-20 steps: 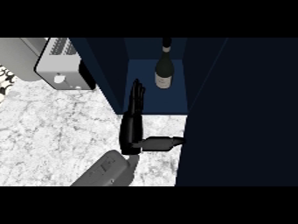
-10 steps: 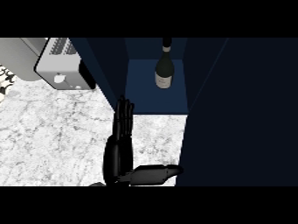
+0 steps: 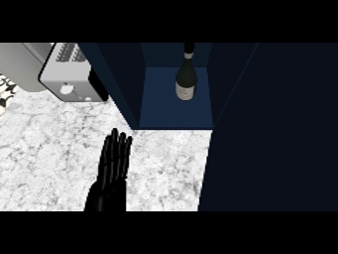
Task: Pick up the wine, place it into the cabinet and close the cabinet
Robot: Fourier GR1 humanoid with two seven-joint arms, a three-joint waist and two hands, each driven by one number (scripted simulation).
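**Operator:** Currently, where is the wine bottle [image 3: 185, 79]?

**Technician:** It stands upright on the blue floor of the cabinet [image 3: 175, 111], toward the back, label facing the counter. Nothing touches it. Judged from this, the placing step looks complete and closing is the step in hand.

**Operator:** State of the hands?

**Technician:** One black hand [image 3: 111, 173] shows, coming in from the lower edge over the marble counter [image 3: 39, 149]. Its fingers are straight and pressed together, pointing up the view toward the cabinet opening. It holds nothing. Which arm it belongs to cannot be told from this view; no other hand shows.

**Operator:** Relation that governs the next move?

**Technician:** The bottle lies ahead of the fingertips and to their right, well apart. The hand's long axis runs at an angle to the cabinet's left wall [image 3: 116, 84], with the fingertips just short of its front corner. The large dark panel [image 3: 281, 129] at the right is probably the open door; it lies across the opening from the hand.

**Operator:** Other items?

**Technician:** A toaster [image 3: 67, 74] sits left of the cabinet, against its wall.
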